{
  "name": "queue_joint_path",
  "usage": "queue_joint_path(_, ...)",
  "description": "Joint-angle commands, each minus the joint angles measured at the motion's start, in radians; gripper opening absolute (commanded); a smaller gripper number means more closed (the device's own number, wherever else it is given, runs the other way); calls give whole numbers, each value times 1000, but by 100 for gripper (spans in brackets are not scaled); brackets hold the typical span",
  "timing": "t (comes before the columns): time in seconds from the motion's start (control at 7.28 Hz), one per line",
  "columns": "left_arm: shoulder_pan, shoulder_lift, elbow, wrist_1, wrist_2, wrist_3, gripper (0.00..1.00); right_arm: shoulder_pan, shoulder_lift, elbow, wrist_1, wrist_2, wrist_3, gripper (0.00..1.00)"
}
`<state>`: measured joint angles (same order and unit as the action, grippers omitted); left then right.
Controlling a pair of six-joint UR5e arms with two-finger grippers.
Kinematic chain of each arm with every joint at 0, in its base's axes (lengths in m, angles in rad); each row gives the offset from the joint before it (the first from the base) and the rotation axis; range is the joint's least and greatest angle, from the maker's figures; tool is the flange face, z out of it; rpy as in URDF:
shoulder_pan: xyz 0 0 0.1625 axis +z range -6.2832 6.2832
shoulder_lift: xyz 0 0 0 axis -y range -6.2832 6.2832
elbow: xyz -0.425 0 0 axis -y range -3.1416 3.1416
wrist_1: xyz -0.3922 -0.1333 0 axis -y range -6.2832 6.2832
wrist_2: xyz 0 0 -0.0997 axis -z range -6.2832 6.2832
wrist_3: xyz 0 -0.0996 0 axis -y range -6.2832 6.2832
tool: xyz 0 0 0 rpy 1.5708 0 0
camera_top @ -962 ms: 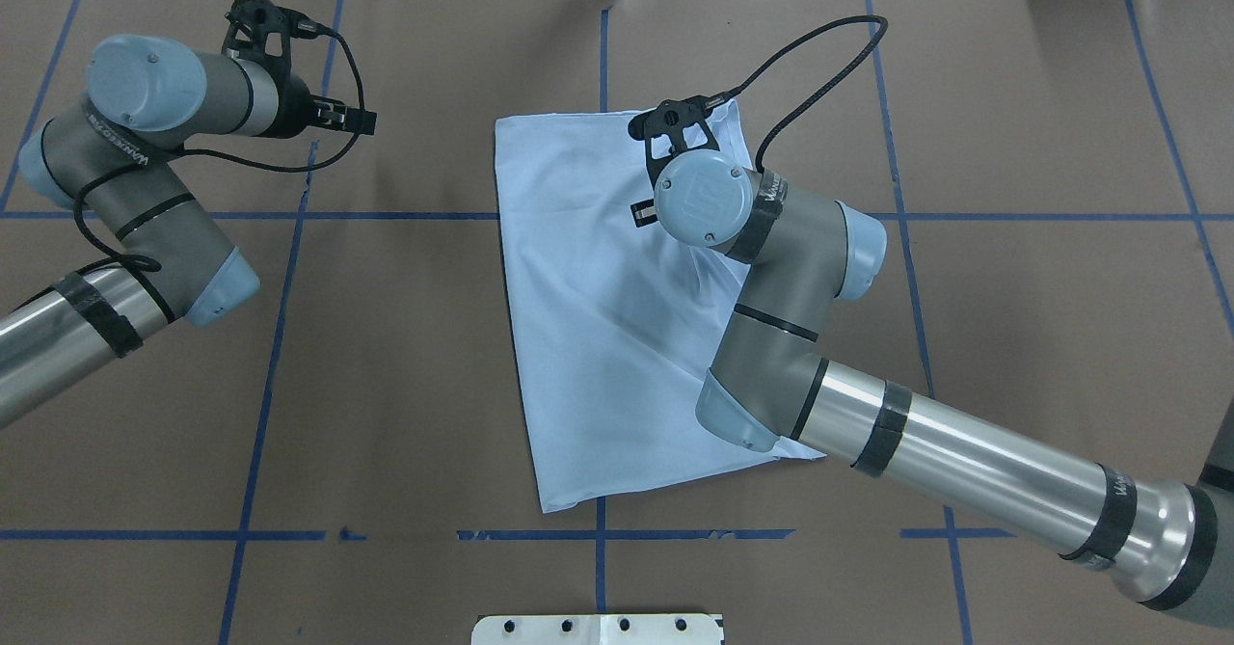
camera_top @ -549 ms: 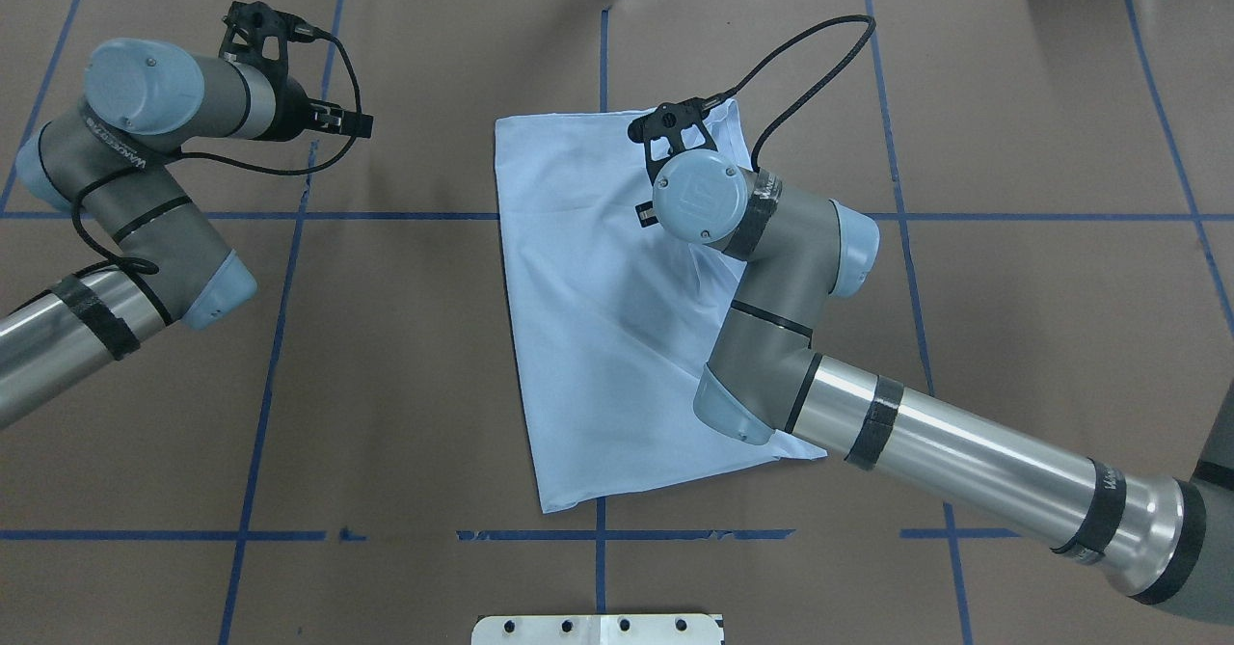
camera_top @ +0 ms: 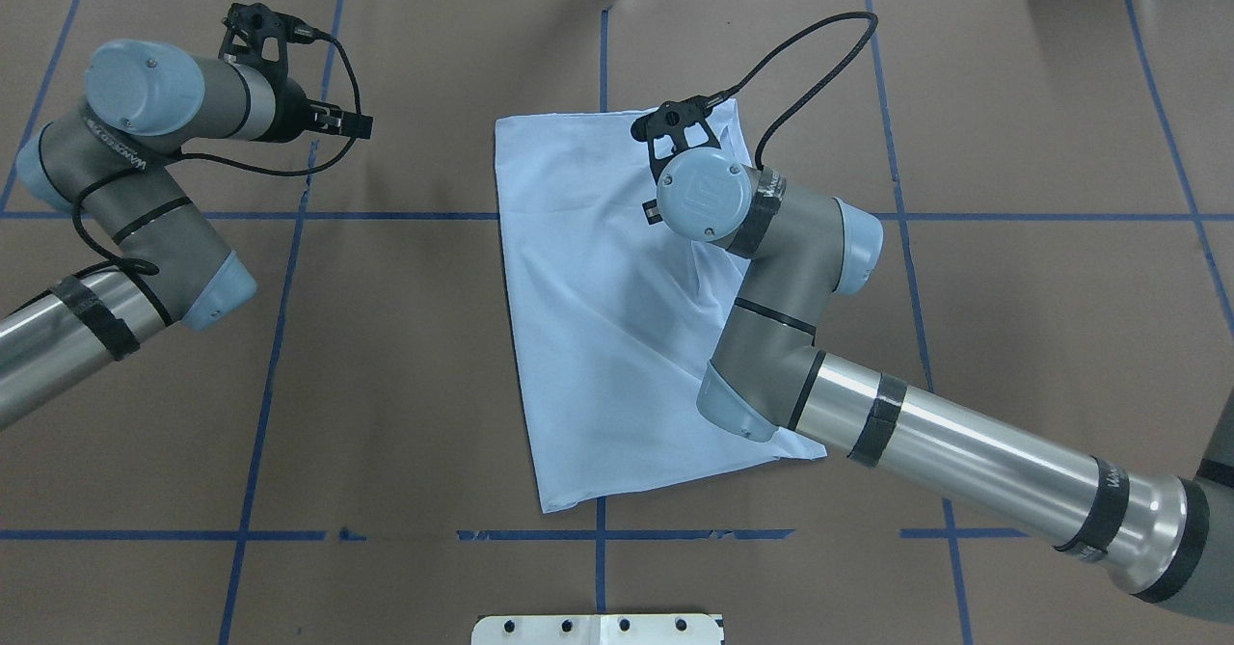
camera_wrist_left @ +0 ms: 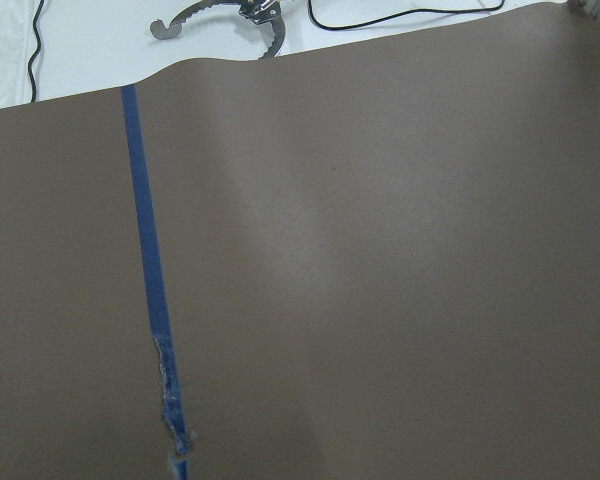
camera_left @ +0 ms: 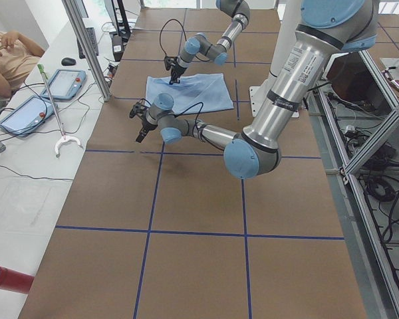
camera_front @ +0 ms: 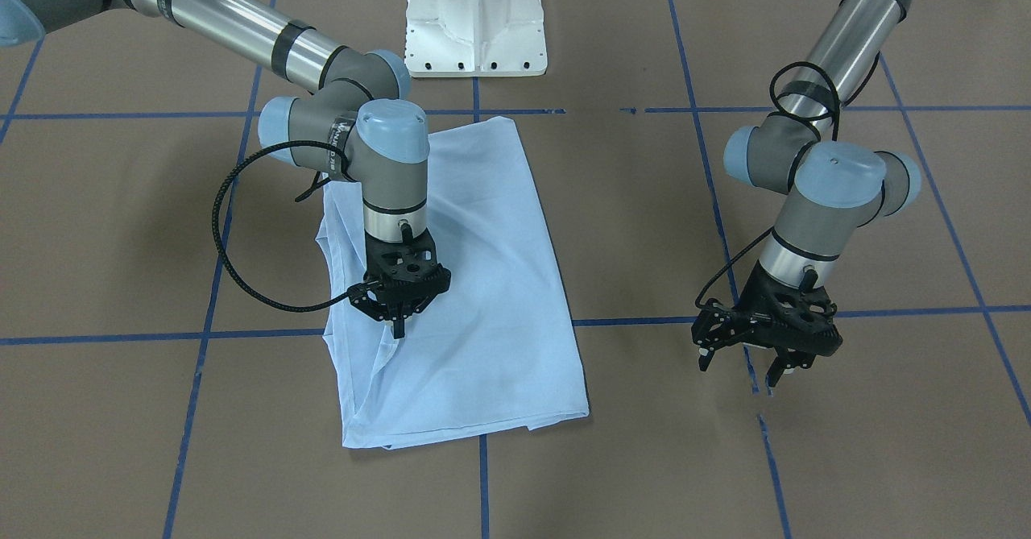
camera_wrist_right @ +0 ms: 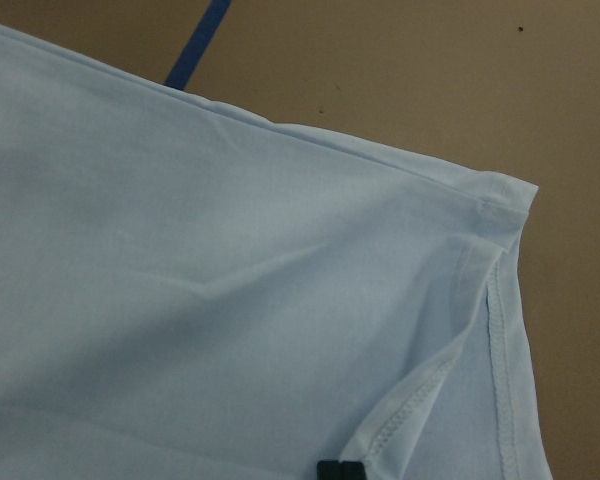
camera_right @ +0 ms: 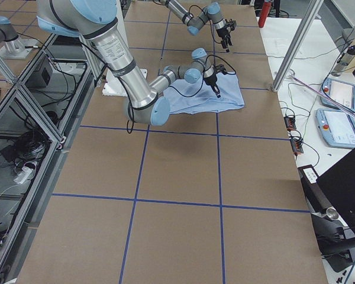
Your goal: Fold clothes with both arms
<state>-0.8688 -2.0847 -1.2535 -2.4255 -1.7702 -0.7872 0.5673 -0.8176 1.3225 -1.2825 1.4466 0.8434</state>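
Observation:
The pale light-blue T-shirt [camera_front: 483,281] lies folded lengthwise in the middle of the table [camera_top: 588,317]. Its print and collar are hidden. My right gripper [camera_front: 399,328] points down at a slant over the shirt's far half. Its fingers are together at a folded-in sleeve hem [camera_wrist_right: 420,390], which runs right up to the fingertips [camera_wrist_right: 340,470]. Creases spread from that spot. My left gripper [camera_front: 743,368] is open and empty, well off to the shirt's side [camera_top: 359,124] and just above the bare brown table [camera_wrist_left: 380,280].
The white pedestal base [camera_front: 475,15] stands at the robot's edge of the table. Blue tape lines [camera_front: 483,474] cross the brown surface. A metal frame post [camera_left: 86,46], tablets [camera_left: 66,83] and a seated person [camera_left: 6,60] are on the far side.
My right arm's wrist has shifted very slightly over the shirt. The shirt's outline and my left arm look the same.

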Motion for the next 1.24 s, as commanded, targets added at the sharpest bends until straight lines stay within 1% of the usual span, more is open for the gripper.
queue_joint_path(0.0, 5, 0, -3, -1, 0, -1, 100, 28, -37, 9, 5, 1, -21, 0)
queue_joint_path(0.14, 7, 0, -1, -12, 0, -6, 100, 43, -46, 11, 6, 1, -70, 0)
queue_joint_path(0.27, 11, 0, -1, -14, 0, -15, 100, 49, -58, 12, 6, 1, -70, 0)
queue_joint_path(0.41, 13, 0, -3, -14, 0, -15, 100, 48, -63, 12, 8, 0, -66, 71)
queue_joint_path(0.55, 13, 0, -4, -14, 0, -15, 100, 45, -67, 30, 6, -5, -55, 100)
queue_joint_path(0.69, 13, 0, -6, -14, 0, -14, 100, 48, -71, 70, 5, 3, -56, 100)
queue_joint_path(0.82, 13, -3, -33, -12, -3, -14, 100, 80, -75, 122, 3, 83, -56, 100)
queue_joint_path(0.96, 13, -2, -62, -4, -47, -27, 100, 130, -130, 198, 5, 213, -56, 100)
queue_joint_path(1.1, 14, 2, -93, -3, -99, -152, 100, 141, -196, 304, 5, 259, -31, 100)
